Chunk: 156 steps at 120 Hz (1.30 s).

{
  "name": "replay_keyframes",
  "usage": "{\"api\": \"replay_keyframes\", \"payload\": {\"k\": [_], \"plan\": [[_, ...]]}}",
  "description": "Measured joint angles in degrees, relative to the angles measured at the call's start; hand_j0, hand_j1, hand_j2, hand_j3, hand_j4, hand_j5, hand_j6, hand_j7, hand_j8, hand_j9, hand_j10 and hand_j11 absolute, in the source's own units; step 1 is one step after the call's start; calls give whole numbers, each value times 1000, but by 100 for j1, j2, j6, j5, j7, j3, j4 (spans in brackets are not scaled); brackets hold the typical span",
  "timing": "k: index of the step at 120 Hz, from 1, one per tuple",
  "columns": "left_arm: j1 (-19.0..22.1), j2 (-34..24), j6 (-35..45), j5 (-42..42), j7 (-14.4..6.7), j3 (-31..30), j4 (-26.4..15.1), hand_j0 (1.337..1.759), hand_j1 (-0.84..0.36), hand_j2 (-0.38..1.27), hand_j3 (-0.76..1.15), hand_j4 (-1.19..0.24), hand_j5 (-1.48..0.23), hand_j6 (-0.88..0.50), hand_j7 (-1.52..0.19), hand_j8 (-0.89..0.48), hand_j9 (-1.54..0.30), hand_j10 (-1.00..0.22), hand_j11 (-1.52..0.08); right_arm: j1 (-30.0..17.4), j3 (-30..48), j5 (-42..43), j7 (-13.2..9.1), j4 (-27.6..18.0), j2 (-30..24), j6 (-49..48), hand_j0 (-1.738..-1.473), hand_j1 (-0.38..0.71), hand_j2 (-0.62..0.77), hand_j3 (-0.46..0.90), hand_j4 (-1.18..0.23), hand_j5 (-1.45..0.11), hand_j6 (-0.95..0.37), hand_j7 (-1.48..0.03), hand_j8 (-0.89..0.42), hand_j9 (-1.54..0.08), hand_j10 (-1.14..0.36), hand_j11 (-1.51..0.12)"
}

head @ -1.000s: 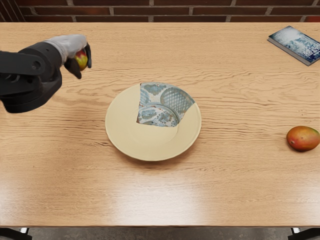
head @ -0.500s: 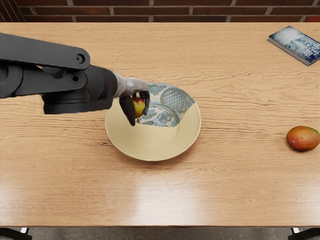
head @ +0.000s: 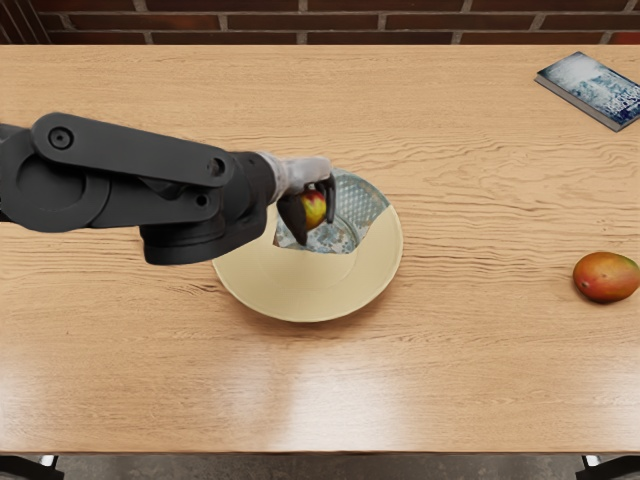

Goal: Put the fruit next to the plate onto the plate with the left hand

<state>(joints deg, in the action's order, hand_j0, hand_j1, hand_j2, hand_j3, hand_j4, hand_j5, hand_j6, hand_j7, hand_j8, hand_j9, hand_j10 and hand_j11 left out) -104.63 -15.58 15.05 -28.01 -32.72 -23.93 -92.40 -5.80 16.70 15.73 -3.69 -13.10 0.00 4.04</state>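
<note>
Presently, a small red-yellow fruit (head: 315,208) is being held over the plate (head: 300,288), clamped in the curled fingers of the left hand (head: 301,186).

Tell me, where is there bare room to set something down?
Bare wood lies along the near edge of the table, between plate and mango, and left of the book. Crowded: the plate, where the left hand holds the fruit.
</note>
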Motion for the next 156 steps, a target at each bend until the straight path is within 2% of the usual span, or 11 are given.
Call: {"api": "replay_keyframes", "payload": {"k": [25,46,56,71,87,106,114,124,133,156], "plan": [[130,151,297,-62,-18,-95,-13,1654,-157,123,0,-468,-621,-326,-629,-317,-635,-426,-635,0,0,0,0,0,0,0,-1658,-306,-7,0,-36,-46,-36,-46,-36,-46,-36,-46],[135,87,327,-68,-15,-101,-14,1656,-43,83,0,-347,-457,-287,-460,-283,-462,-329,-462,0,0,0,0,0,0,0,-1658,-306,-7,0,-36,-46,-36,-46,-36,-46,-36,-46],[143,-332,267,-58,10,-17,-40,1657,-15,72,0,-317,-415,-277,-417,-275,-419,-305,-419,0,0,0,0,0,0,0,-1658,-306,-7,0,-36,-46,-36,-46,-36,-46,-36,-46],[502,-975,-61,-23,206,321,-90,1657,12,63,0,-289,-377,-268,-379,-267,-379,-283,-379,0,0,0,0,0,0,0,-1658,-306,-7,0,-36,-46,-36,-46,-36,-46,-36,-46],[1035,-1757,-888,330,517,974,-107,1658,27,58,0,-273,-355,-262,-356,-262,-356,-270,-356,0,0,0,0,0,0,0,-1658,-307,-7,0,-35,-46,-35,-46,-35,-46,-35,-46],[1908,-2620,-2569,1323,747,2235,-60,1658,37,55,0,-264,-342,-259,-342,-258,-342,-262,-342,0,0,0,0,0,0,0,-1658,-306,-7,0,-36,-46,-36,-46,-36,-46,-36,-46],[2151,-2878,-3405,2033,909,2547,123,1658,39,54,0,-261,-339,-258,-339,-257,-339,-260,-339,0,0,0,0,0,0,0,-1658,-306,-7,0,-36,-46,-36,-46,-36,-46,-36,-46],[2445,-2929,-4285,2795,1020,2831,501,1658,41,53,0,-259,-336,-257,-336,-257,-336,-258,-336,0,0,0,0,0,0,0,-1658,-306,-7,0,-36,-47,-36,-47,-36,-47,-36,-47],[2637,-3182,-4655,3137,1066,2966,729,1658,42,52,0,-258,-334,-256,-334,-256,-334,-257,-334,0,0,0,0,0,0,0,-1658,-306,-7,0,-36,-47,-36,-47,-36,-47,-36,-47],[2841,-3282,-4951,3419,1098,3082,1353,1658,45,52,0,-254,-330,-253,-330,-253,-330,-254,-330,0,0,0,0,0,0,0,-1658,-306,-7,0,-36,-46,-36,-46,-36,-46,-36,-46]]}}
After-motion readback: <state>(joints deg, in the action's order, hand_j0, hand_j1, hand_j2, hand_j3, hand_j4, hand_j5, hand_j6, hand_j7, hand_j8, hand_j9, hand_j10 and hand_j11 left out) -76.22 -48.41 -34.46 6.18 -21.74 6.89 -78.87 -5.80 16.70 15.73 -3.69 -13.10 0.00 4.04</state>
